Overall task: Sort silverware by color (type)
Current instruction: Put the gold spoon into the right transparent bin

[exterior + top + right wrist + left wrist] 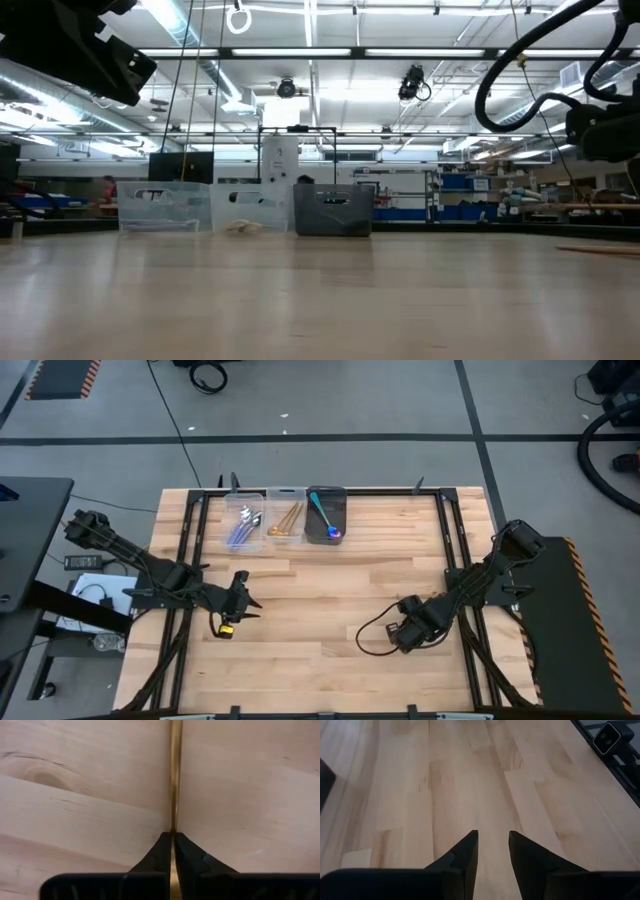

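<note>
Gold spoons [287, 520] fill the middle bin [284, 521].

Pale blond wood table [330, 610] with darker grain streaks and a knot, framed in black rails. Three bins at the far edge — two clear [246, 520] [285, 515], one dark grey [326, 513]. Spoons inside: silver w/ lilac handles [244, 526], gold [288, 520], purple bowl w/ teal-blue handle [324, 517]. A gold handle [174, 775] runs between the black fingers [159, 852] of the right gripper [173, 836] (arms dark too). Left gripper [493, 836] — black, yellow tag nearby.
</note>
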Robot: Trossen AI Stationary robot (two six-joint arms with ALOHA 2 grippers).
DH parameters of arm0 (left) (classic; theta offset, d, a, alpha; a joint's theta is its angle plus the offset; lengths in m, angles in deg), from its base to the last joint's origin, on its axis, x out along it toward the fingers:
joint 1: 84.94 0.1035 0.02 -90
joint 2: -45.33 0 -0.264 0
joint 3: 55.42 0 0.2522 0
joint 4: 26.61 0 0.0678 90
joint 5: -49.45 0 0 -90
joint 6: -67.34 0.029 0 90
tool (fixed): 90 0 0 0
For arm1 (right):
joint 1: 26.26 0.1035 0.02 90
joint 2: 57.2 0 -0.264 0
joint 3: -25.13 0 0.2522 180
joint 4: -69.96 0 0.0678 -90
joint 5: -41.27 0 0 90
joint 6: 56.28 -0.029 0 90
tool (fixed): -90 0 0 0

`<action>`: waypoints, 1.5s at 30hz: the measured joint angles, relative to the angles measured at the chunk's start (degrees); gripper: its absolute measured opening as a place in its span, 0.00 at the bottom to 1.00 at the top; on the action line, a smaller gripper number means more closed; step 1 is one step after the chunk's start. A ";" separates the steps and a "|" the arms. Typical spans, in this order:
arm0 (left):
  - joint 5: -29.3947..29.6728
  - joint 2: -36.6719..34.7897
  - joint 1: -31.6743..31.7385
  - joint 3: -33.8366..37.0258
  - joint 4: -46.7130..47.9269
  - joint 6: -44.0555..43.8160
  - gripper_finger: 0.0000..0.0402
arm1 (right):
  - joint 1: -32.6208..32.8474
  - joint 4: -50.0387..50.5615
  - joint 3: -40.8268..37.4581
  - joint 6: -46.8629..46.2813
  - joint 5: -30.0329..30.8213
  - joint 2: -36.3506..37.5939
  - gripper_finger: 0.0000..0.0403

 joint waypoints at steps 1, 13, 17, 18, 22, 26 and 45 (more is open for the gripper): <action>0.00 0.00 -0.11 0.00 -0.01 0.05 0.29 | 0.00 0.26 0.20 0.09 0.01 -0.01 0.03; 0.11 0.00 -0.12 0.00 -0.13 0.61 0.29 | 0.00 4.59 4.39 1.76 5.92 0.99 0.03; 0.13 0.00 -0.12 0.00 -0.23 0.61 0.29 | -0.01 4.44 4.41 2.26 7.07 1.03 0.03; 0.13 0.00 -0.12 0.00 -0.27 0.61 0.29 | -0.04 3.99 4.41 2.38 7.64 1.04 0.03; 0.15 0.00 -0.12 0.00 -0.34 0.60 0.29 | 0.00 1.60 4.41 3.72 10.61 1.11 0.03; 0.24 0.00 -0.12 0.00 -0.44 0.61 0.29 | -0.61 -1.14 4.45 5.51 14.06 1.14 0.03; 4.34 0.13 -0.10 0.00 4.40 -0.31 0.29 | -15.06 -26.11 4.52 35.04 20.76 1.22 0.03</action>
